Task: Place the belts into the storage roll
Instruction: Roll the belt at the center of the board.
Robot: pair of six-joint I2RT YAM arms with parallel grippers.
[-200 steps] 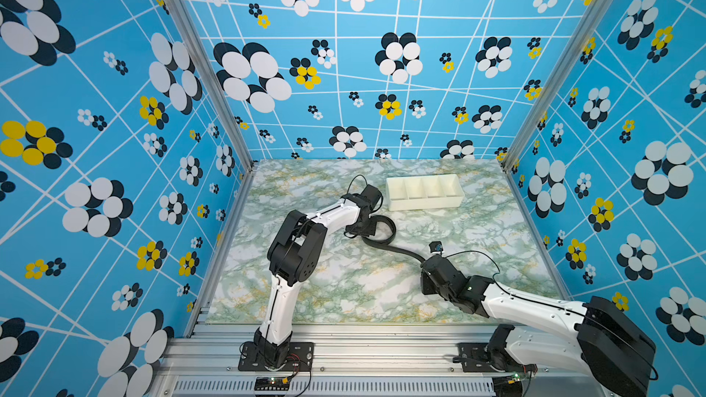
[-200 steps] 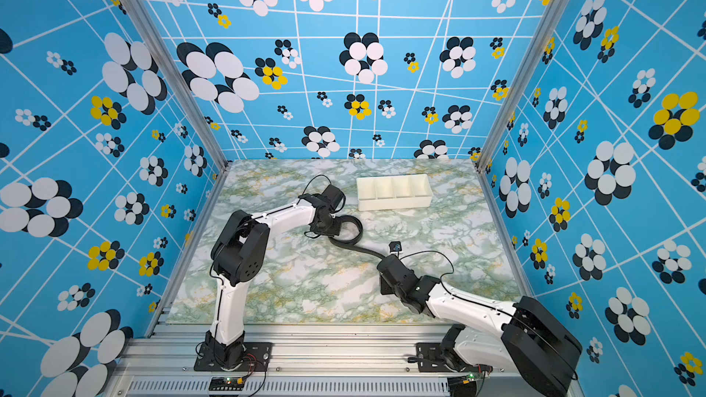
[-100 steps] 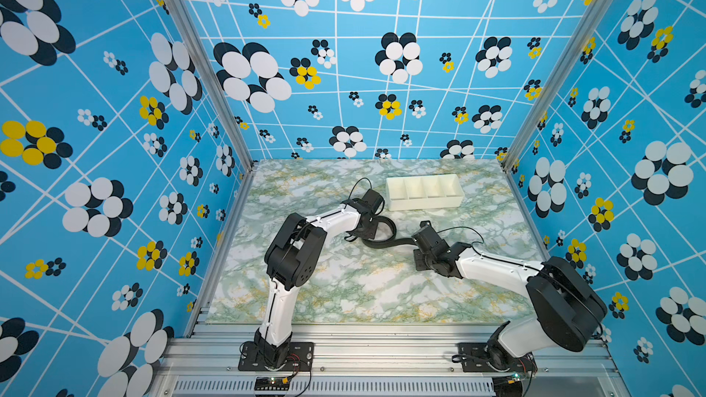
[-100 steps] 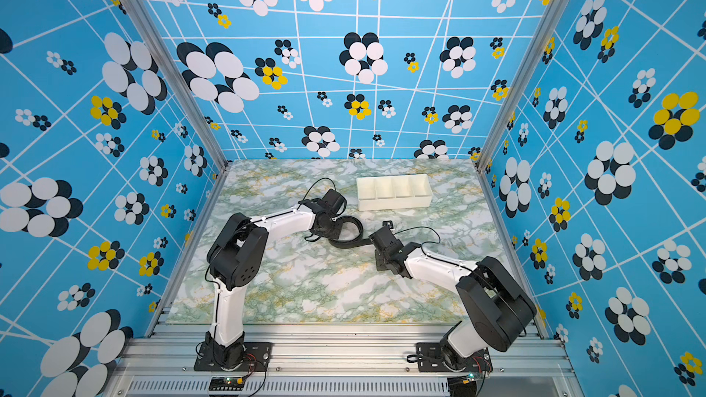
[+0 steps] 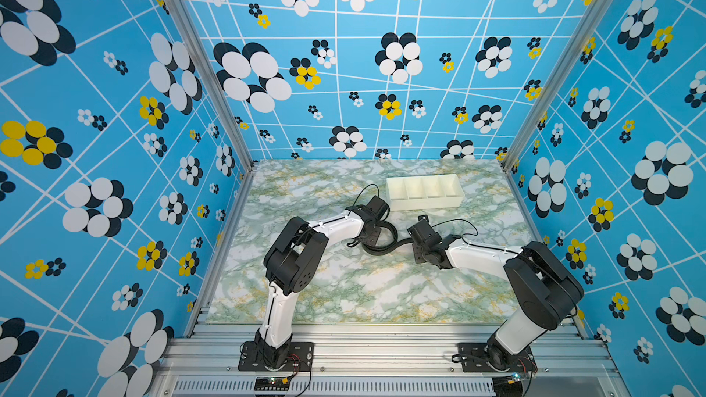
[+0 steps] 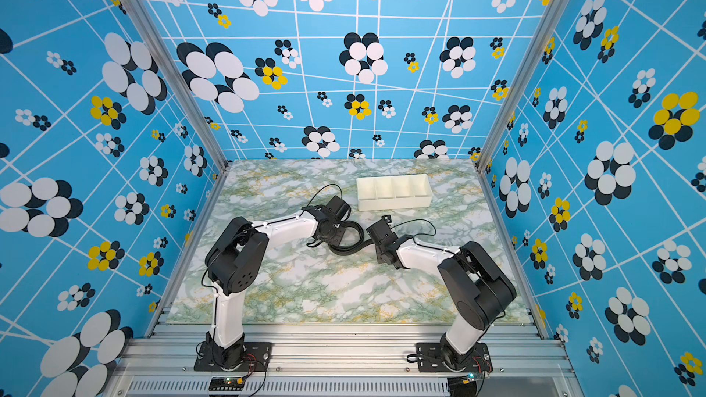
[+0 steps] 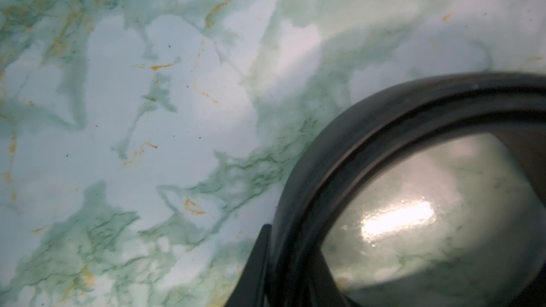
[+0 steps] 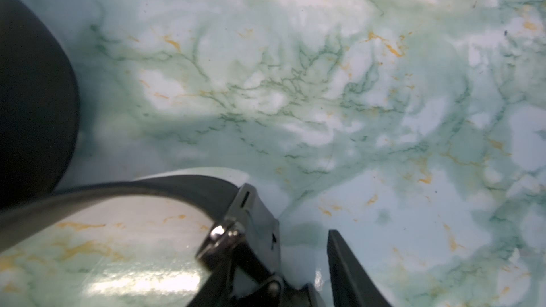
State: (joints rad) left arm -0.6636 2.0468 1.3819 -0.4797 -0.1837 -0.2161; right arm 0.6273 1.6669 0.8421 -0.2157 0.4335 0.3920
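now that the right claw point(image 5: 412, 241) has moved in a short way from mid-table to just beside the left claw point(image 5: 372, 238), the belt point(image 5: 382, 253) no longer runs out in a long line between them. it sits as a loose coil of a couple of turns on the table, right against the left claw. as it arrived, the right claw's jaws came apart. its wrist view shows a clear gap between them, with the buckle point(image 8: 236, 240) leaning on one side and bare table before the other, so i judge it is letting go rather than gripping. the left claw has not changed. it looks pinched shut on the strap, one finger point(image 7: 257, 264) pressed to the outside of the coil, though the inner one is hard to make out.

for the task this reads as the rolling-up nearly done. the belt is gathered small enough for a slot, but only the left claw has it, and a springy strap may uncoil once the buckle end is free.

the tray point(image 5: 424, 204) stands beyond the left claw, on the side away from the arm bases, near but not touching it. all four of its compartments look empty in both top views. the belt is wholly outside it, on the table.
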